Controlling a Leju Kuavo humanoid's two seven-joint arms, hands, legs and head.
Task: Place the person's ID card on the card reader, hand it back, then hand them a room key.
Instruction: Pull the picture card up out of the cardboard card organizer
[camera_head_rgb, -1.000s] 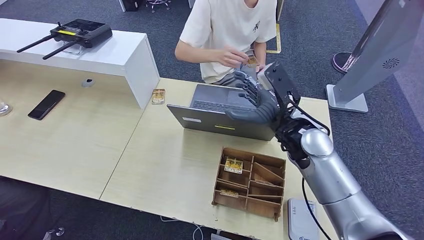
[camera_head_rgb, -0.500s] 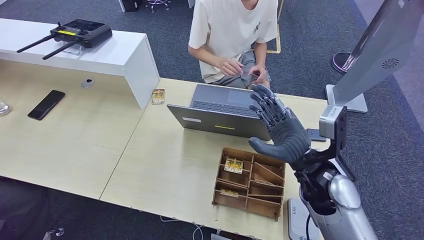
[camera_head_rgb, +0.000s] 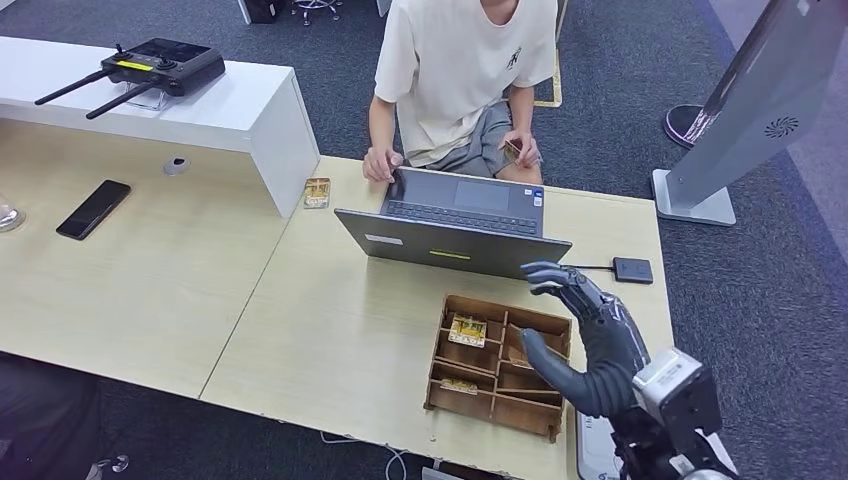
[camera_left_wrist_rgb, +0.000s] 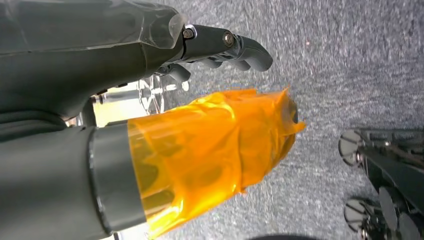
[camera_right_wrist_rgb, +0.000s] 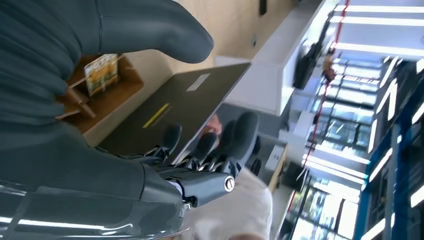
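Now our right hand (camera_head_rgb: 585, 345) hovers empty over the wooden organizer (camera_head_rgb: 498, 366), fingers spread and slightly curled. The ID card (camera_head_rgb: 512, 150) appears to sit in the person's hand (camera_head_rgb: 521, 149) beyond the laptop (camera_head_rgb: 455, 222), so we judge the room key comes next. We should lower onto a key card (camera_head_rgb: 467, 330) in the far compartment, pinching its edge cleanly clear of the dividers. Our left hand (camera_left_wrist_rgb: 150, 75) hangs toward the floor, fingers loosely curled, holding nothing.

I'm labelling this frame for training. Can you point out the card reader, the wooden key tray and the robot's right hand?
card reader (camera_head_rgb: 632, 269): head view, middle of its black top.
wooden tray (camera_head_rgb: 497, 407): head view, its near front wall.
right hand (camera_head_rgb: 594, 345): head view, the palm, above the tray's right end.
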